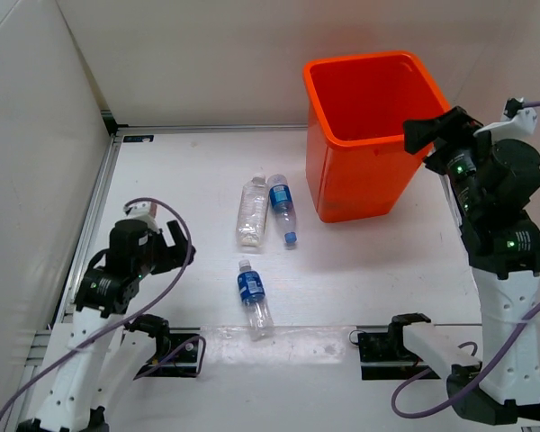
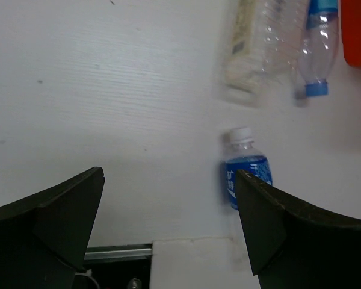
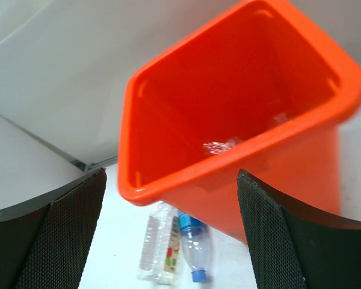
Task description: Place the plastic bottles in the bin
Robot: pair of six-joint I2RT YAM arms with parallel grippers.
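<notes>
We log the right gripper [image 1: 420, 135] spread wide and empty, raised beside the rim of the large orange square plastic bin [image 1: 355, 180], which we judge a drop-off pose; a clear glint inside may be a bottle. Three small clear plastic bottles lie on the table [image 1: 387, 270] left of the bin: a white-capped blue-labelled bottle [image 1: 253, 299] nearest the arms, a pale-labelled bottle [image 1: 251, 211] and a blue-capped bottle [image 1: 283, 209] side by side beyond. The left gripper [image 2: 168, 173], wide and empty, faces the white-capped one, likely its pick.
</notes>
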